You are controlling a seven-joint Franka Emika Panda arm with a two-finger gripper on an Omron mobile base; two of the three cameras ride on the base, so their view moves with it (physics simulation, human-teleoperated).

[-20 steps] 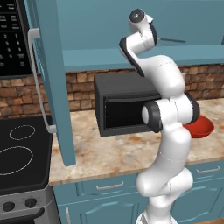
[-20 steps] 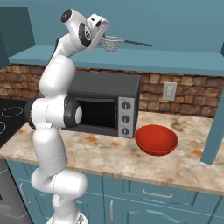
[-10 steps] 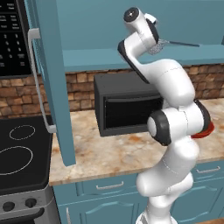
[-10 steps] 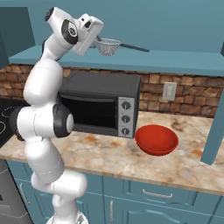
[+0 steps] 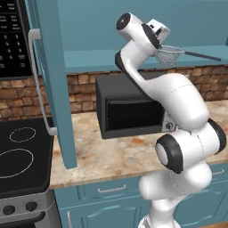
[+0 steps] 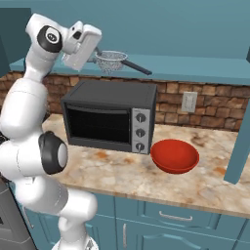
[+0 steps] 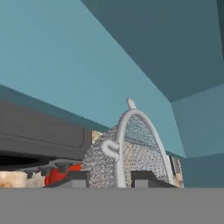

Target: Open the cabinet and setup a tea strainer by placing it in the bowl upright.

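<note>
silver mesh tea strainer held up in open cabinet
gripper nearly closed, pinching strainer rim; red bowl on counter by toaster oven.

I see a beige-and-rust marbled stone tabletop carrying a black box-shaped toaster oven with three knobs on its right side. Just beside the oven's right side, a shallow glossy red bowl rests directly on the tabletop, apart from the oven.
</note>
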